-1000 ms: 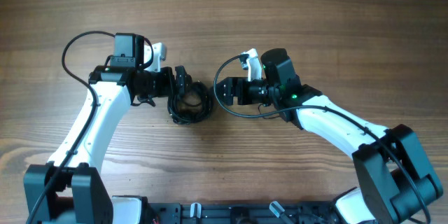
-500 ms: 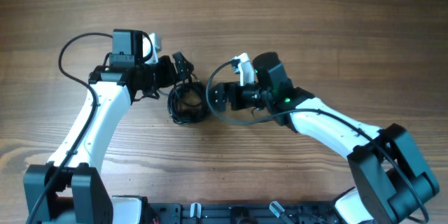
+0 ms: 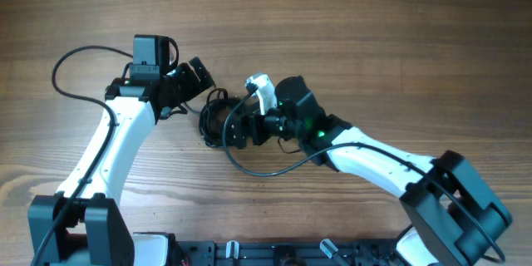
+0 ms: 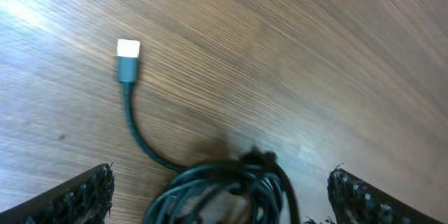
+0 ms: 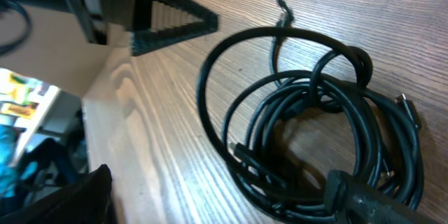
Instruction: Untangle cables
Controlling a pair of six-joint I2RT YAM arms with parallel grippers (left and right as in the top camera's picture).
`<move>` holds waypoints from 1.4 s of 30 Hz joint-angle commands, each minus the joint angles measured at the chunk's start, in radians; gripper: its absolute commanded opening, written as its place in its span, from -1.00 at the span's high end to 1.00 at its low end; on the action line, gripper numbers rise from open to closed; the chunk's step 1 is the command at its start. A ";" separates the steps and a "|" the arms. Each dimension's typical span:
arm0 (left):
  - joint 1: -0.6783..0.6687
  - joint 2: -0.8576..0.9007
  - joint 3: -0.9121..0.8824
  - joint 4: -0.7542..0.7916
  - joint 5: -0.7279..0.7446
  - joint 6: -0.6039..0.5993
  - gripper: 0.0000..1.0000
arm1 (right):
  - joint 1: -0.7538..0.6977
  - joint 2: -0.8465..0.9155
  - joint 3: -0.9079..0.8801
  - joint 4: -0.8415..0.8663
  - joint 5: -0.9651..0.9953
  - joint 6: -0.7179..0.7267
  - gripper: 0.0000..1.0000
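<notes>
The cables point(image 3: 214, 121) lie as one tangled coil of thin black cords on the wooden table, between my two grippers. In the left wrist view the cables point(image 4: 224, 185) sit low between my left gripper's point(image 4: 224, 199) wide-open fingers, and one cord runs out to a whitish plug tip point(image 4: 128, 49). From overhead the left gripper point(image 3: 198, 81) hangs just up-left of the coil. My right gripper point(image 3: 236, 130) is open at the coil's right edge. In the right wrist view the cables point(image 5: 315, 133) lie in the middle and right of the frame, and one finger of the right gripper point(image 5: 224, 206) lies over the loops.
The thicker black arm wires loop out beside each arm: one point(image 3: 66, 75) at the far left, one point(image 3: 266, 170) under the right arm. The left gripper's finger point(image 5: 175, 21) shows at the top of the right wrist view. The arm bases point(image 3: 249, 253) stand along the front edge.
My right gripper has moved left onto the coil's right side, its jaws a little wider. My left gripper has drawn back up-left off the coil and turned.
</notes>
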 commanded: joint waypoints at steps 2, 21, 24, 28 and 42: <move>0.000 0.000 0.000 -0.003 -0.093 -0.105 -1.00 | 0.034 0.061 0.010 0.068 0.081 -0.025 -0.98; 0.000 0.000 0.000 -0.007 -0.093 -0.103 -1.00 | -0.035 0.113 0.010 0.116 0.046 0.012 0.91; 0.000 0.000 0.000 -0.008 -0.093 -0.103 -1.00 | -0.064 0.074 0.010 -0.010 0.048 0.013 0.91; 0.000 0.000 0.000 -0.011 -0.093 -0.103 -1.00 | -0.095 0.053 0.010 -0.123 -0.026 0.095 0.81; 0.000 0.000 0.000 -0.023 -0.093 -0.103 -1.00 | -0.109 0.053 0.010 -0.439 -0.084 0.088 0.91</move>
